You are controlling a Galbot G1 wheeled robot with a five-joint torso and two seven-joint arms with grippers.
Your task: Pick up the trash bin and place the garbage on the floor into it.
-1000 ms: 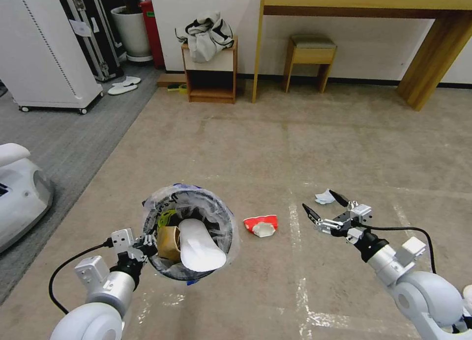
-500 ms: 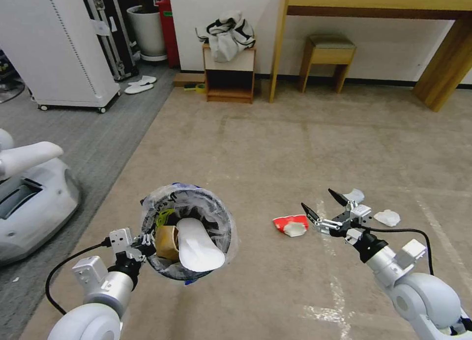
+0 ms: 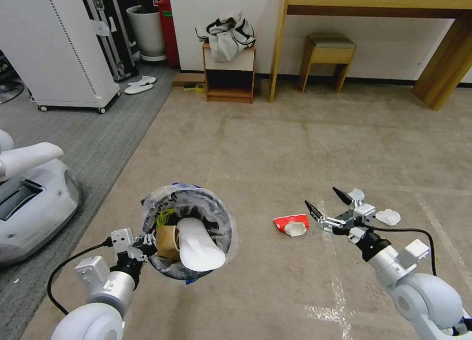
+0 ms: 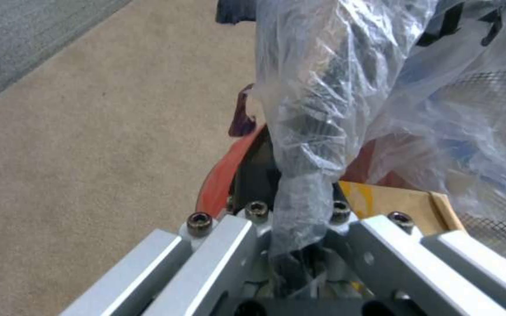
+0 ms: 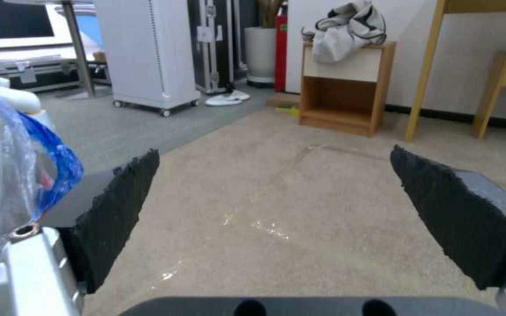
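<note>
the floor (image 3: 275, 148) stretches ahead of both pincers. the trash bin (image 3: 189, 232) hangs off it, its bagged rim pinched by the left pincer (image 3: 145, 243). the right pincer (image 3: 325, 205) hovers spread; a red-and-white wrapper (image 3: 291, 224) lies just left, white tissues (image 3: 387, 216) just right.

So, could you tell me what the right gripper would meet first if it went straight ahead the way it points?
Probably only bare floor: the right gripper, jaws open, points past the red-and-white wrapper and tissues.
</note>
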